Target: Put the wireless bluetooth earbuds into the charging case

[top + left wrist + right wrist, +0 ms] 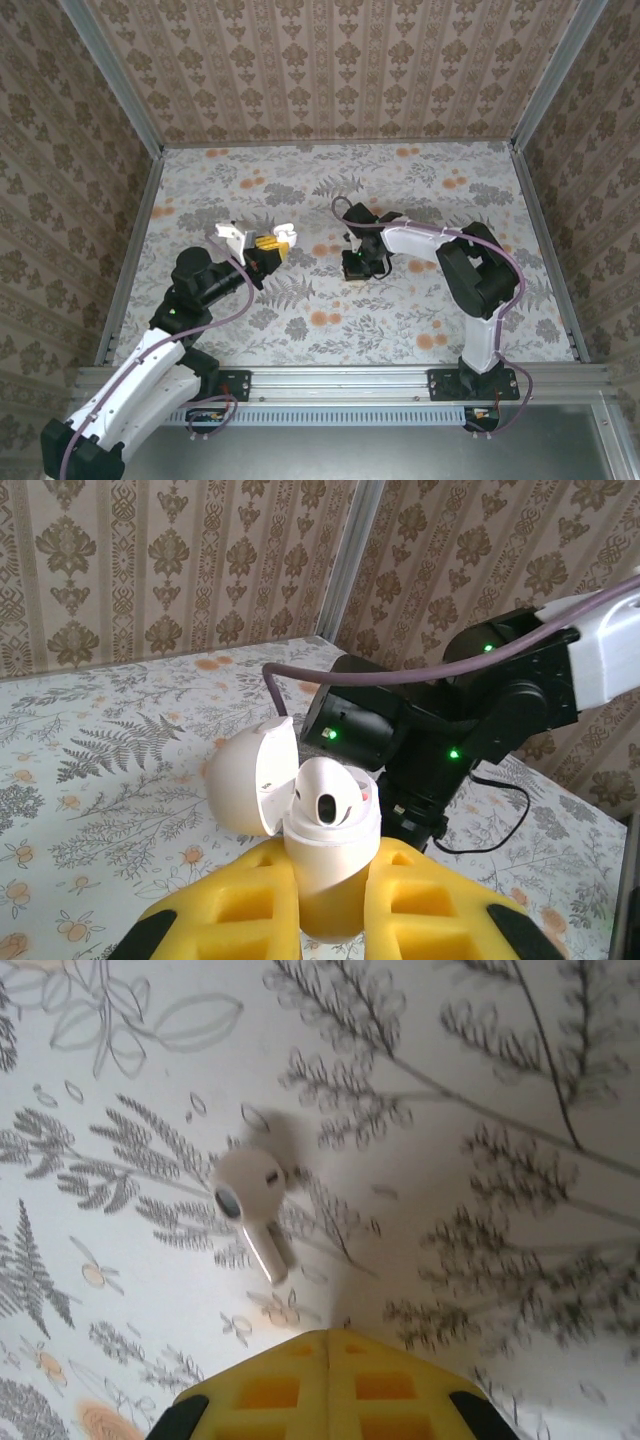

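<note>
The open charging case (322, 852) is held clamped in the left gripper (332, 905) at left centre, a first earbud (330, 798) apparently seated. The second earbud (252, 1200) lies unpicked on the table (500, 1110), just beyond the clenched, empty right gripper (328, 1360).

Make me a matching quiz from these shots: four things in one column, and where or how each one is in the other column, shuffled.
Things:
1. charging case
2. case lid
3. loose earbud
4. right gripper

Place or state:
A. lying on the table
B. shut, with nothing between its pads
C. clamped in the left gripper
D. tipped back on its hinge

Pairs: 1-C; 2-D; 3-A; 4-B
</note>
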`<move>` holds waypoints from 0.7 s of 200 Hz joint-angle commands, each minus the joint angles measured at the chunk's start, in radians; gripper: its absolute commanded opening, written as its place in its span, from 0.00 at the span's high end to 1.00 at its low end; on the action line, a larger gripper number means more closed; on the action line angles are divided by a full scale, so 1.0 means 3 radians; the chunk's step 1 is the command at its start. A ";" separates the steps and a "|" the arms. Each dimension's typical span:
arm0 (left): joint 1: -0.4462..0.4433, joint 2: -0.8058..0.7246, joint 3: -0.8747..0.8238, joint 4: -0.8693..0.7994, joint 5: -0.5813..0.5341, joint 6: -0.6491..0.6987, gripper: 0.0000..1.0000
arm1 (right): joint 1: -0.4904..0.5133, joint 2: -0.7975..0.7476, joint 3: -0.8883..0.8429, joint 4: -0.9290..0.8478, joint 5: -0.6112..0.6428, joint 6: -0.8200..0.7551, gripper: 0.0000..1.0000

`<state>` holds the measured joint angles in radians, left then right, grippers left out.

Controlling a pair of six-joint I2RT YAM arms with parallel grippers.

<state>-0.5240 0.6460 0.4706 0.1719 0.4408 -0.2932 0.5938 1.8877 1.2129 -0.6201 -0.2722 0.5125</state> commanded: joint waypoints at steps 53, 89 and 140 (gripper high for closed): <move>-0.0023 0.0015 0.0008 0.0144 -0.0032 -0.0015 1.00 | 0.0121 0.0017 0.0630 -0.0628 0.0390 -0.0211 0.68; -0.0028 0.0025 0.0037 0.0094 -0.0038 0.0012 1.00 | 0.0168 0.0280 0.0904 -0.0703 0.0487 -0.0419 0.61; -0.0028 0.0025 0.0030 0.0082 -0.0048 0.0036 1.00 | 0.0173 0.0573 0.1233 -0.0893 0.0646 -0.0590 0.59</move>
<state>-0.5243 0.6571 0.4706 0.1715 0.4370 -0.2924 0.6441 2.0277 1.5299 -0.8177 -0.1276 0.3820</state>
